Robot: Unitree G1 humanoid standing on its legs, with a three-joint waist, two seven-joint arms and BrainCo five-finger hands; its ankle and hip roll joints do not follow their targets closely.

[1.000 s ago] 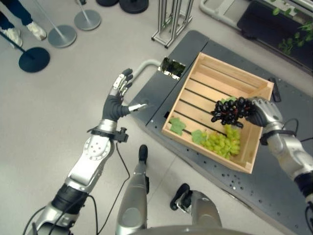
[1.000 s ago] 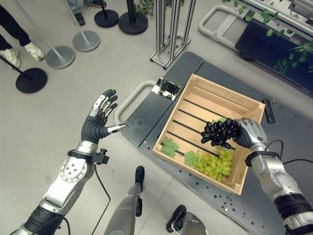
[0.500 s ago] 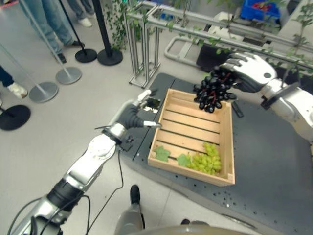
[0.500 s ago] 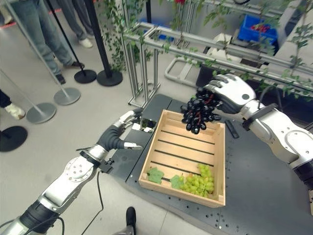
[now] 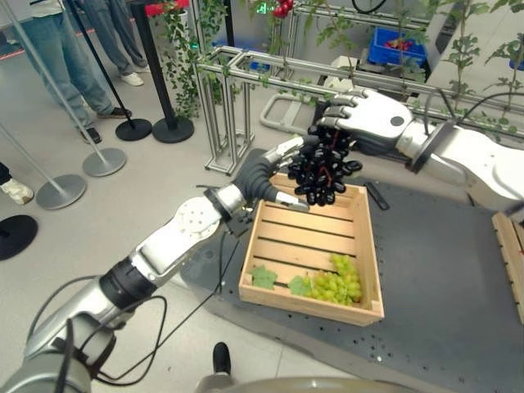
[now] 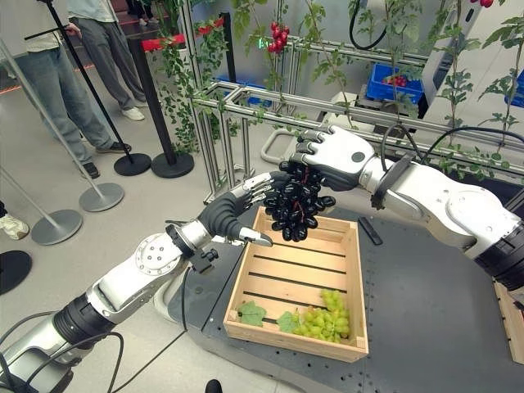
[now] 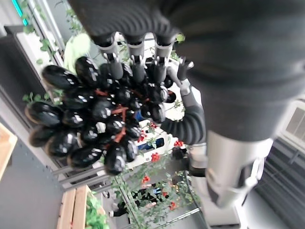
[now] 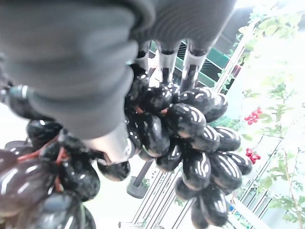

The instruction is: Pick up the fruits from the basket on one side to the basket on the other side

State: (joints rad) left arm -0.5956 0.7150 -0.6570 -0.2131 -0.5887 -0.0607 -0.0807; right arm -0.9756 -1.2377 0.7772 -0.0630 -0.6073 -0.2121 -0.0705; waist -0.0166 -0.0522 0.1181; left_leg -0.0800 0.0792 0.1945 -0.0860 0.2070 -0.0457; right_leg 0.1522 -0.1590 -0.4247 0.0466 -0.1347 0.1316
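Green grapes (image 5: pixel 338 282): lying in the near corner of the wooden crate (image 5: pixel 268 265), beside two loose leaves (image 6: pixel 250 313); nothing is touching them.
Wooden crate: sitting on the dark platform (image 5: pixel 442 270); apart from that near corner its slatted floor is showing bare.
Left hand (image 6: pixel 232 211): reaching over the crate's far left corner, fingers straight and spread toward the dark bunch, thumb sticking out below; it is gripping nothing, though its fingertips look to be touching the bunch.
Black grapes (image 6: pixel 295 205): hanging in the air above the crate's far edge, between the two hands.
Right hand (image 5: pixel 368 123): curling its fingers over the top of the bunch and carrying it.
Step in hand: probably passing the bunch from right hand to left.
Next move: likely needing the left fingers to be closing round the bunch before the right ones let go.
Second crate (image 5: pixel 509 246): showing an edge at the far right of the platform.
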